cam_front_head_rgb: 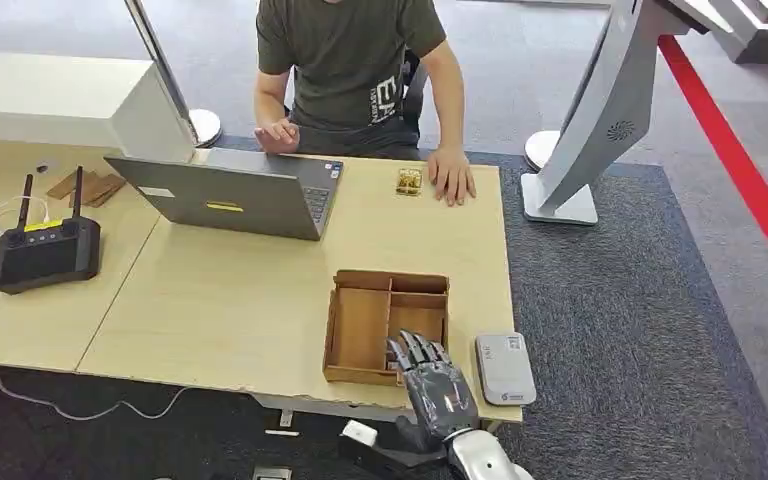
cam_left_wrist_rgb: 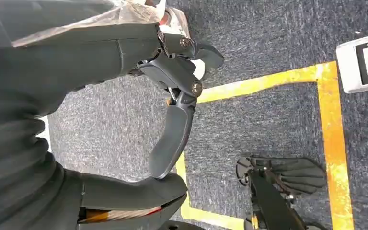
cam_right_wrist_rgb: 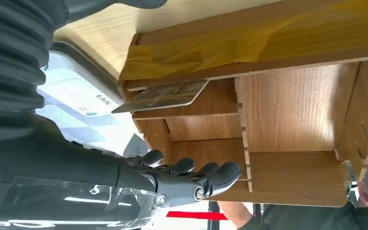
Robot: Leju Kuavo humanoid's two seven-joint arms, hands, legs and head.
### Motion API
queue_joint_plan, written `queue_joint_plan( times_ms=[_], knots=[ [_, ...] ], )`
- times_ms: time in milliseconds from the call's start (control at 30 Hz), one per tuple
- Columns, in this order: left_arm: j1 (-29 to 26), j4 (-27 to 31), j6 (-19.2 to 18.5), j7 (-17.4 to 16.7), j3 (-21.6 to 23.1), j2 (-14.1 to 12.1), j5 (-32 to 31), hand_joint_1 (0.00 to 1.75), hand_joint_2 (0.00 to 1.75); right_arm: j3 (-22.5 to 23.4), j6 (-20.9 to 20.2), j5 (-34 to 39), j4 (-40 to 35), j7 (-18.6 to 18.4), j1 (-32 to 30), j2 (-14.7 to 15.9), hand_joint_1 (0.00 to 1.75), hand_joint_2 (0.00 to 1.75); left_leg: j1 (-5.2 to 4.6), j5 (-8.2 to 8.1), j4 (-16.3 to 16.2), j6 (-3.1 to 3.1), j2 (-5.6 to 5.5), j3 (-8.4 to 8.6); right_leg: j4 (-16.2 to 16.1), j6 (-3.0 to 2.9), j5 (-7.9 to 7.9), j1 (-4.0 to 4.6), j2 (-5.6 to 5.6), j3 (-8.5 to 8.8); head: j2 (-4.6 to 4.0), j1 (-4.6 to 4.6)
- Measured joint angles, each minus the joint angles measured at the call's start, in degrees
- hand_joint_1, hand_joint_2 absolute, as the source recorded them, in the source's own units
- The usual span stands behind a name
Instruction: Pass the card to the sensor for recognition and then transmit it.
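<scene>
One card (cam_right_wrist_rgb: 165, 95) in the wooden tray (cam_front_head_rgb: 360, 330), beside the right hand (cam_front_head_rgb: 438, 385).

Dark grey right hand (cam_front_head_rgb: 438, 385) with a silver wrist below it; left hand (cam_left_wrist_rgb: 172, 96) has screws and a ribbed cover.

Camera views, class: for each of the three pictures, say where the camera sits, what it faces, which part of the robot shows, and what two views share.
Head view: high on the body, looking down at the pale wooden table; right hand shows.
Left wrist view: behind the left hand, facing grey carpet with yellow tape.
Right wrist view: behind the right hand, facing the brown wooden compartment box holding a card.
Shared: head and right wrist views show the box and the white card reader.
</scene>
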State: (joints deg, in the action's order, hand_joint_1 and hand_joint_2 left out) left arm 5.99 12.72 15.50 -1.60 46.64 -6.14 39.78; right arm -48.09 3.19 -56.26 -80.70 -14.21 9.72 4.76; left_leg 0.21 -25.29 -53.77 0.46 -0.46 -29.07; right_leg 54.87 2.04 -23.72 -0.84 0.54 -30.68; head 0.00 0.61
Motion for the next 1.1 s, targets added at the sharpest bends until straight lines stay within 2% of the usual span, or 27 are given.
queue_joint_plan(
  times_ms=[233,667,1100],
  knots=[
    [0.0,0.0,0.0,0.0,0.0,0.0,-0.11,0.0,1.75,0.28,0.46,-0.5,2.06,-0.07,0.33,-0.63,0.0,1.75,0.0,0.0,0.0,0.0,0.01,0.01,0.0,0.0,0.0,0.0,0.0,0.0,0.0,0.0],
    [-0.01,-0.02,-0.24,0.02,0.0,0.02,-0.87,0.0,1.75,1.9,5.4,-4.11,2.93,-2.3,0.36,-0.7,0.0,1.75,0.0,0.0,0.0,0.0,0.01,0.02,-0.01,0.0,0.0,0.0,0.0,0.0,0.0,0.0],
    [-0.01,-0.07,-0.24,0.33,-0.02,0.02,-0.33,0.0,1.75,3.19,6.49,-2.84,3.0,-1.11,0.23,-0.81,0.0,1.75,0.0,0.0,0.0,0.0,0.01,0.01,0.0,0.0,0.0,0.0,0.0,0.0,0.0,0.0]
  ],
)
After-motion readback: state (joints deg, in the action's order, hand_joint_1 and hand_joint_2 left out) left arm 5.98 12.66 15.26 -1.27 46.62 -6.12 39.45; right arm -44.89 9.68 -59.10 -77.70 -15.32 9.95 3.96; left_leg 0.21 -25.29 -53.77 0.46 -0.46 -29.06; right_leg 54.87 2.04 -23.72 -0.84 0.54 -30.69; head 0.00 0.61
